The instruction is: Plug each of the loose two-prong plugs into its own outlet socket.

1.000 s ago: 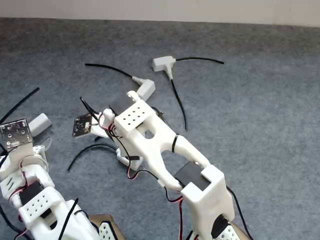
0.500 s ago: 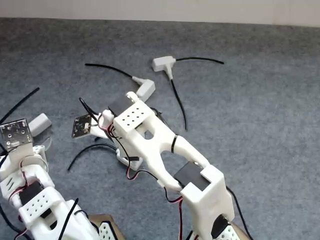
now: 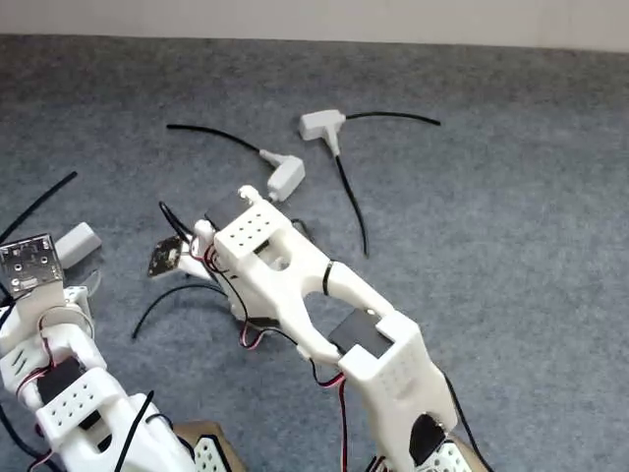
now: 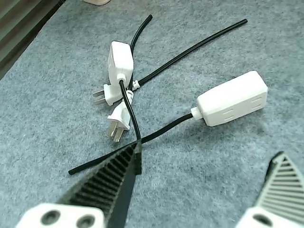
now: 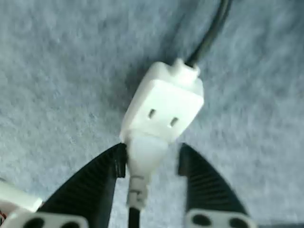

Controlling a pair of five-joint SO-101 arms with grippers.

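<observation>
A white outlet socket lies on the grey carpet on a black cord, with a white two-prong plug pushed against its slotted face. My right gripper straddles that plug, one finger touching it, the other a little off it. From above, this socket lies hidden under the right arm. My left gripper hangs open over a second socket. Two loose plugs lie by a third socket.
A white T-shaped socket block with black cords lies at the back. Another white socket sits at the left beside the left arm. Black cords cross the carpet around both arms. The right side of the carpet is bare.
The right arm has swung slightly to the left and pulled back a little. The socket in front of it has hardly shifted. The left arm has not moved.
</observation>
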